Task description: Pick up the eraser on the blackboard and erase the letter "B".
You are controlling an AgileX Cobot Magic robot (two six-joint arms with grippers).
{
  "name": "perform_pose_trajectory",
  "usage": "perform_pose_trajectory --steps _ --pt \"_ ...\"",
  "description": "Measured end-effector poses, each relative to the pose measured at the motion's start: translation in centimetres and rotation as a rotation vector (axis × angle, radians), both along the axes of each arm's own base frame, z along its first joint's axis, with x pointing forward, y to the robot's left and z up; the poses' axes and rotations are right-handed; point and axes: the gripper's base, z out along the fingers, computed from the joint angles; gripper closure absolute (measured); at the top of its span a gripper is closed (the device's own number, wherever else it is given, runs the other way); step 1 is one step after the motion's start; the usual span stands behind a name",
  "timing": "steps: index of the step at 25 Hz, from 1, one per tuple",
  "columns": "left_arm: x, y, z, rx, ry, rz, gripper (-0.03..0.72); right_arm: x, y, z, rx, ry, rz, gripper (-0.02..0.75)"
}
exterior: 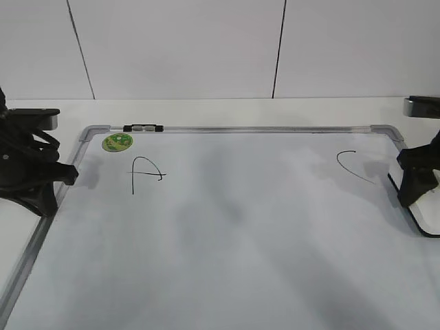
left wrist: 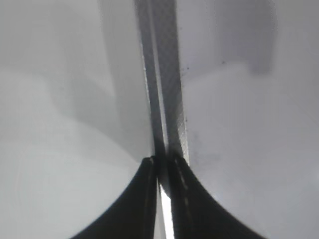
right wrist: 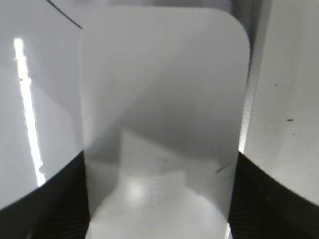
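Observation:
The white blackboard (exterior: 240, 234) with its silver-grey frame lies flat before me. It carries a hand-drawn "A" (exterior: 144, 172) at the left and a "C" (exterior: 352, 165) at the right. No letter "B" shows between them. The white eraser (right wrist: 164, 99) fills the right wrist view, with my right gripper (right wrist: 162, 167) shut on its two long sides. In the exterior view the right gripper (exterior: 414, 189) and the eraser (exterior: 427, 220) are at the board's right edge. My left gripper (left wrist: 163, 162) is shut and empty over the board's left frame rail (left wrist: 167, 74); it also shows in the exterior view (exterior: 65, 175).
A round green magnet (exterior: 117, 142) sits near the board's top left corner. A small black-and-white clip (exterior: 144, 128) is on the top frame rail. A white table and a white panelled wall lie behind the board.

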Motion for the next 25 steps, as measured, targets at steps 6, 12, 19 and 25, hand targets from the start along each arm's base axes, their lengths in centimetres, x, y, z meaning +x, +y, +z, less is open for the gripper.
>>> perform_pose_trajectory --steps 6,12,19,25 --pt "0.0 0.0 0.0 0.0 0.0 0.0 0.647 0.01 -0.08 -0.01 -0.009 -0.001 0.005 0.201" --pt "0.0 0.0 0.0 0.0 0.0 0.0 0.646 -0.05 -0.07 -0.01 -0.008 0.005 0.005 0.201" --pt "0.0 0.0 0.0 0.0 0.0 0.0 0.647 -0.04 -0.14 -0.33 -0.014 0.019 0.01 0.201" --pt "0.0 0.0 0.0 0.0 0.0 0.0 0.647 -0.03 -0.14 -0.39 -0.014 0.021 0.008 0.201"
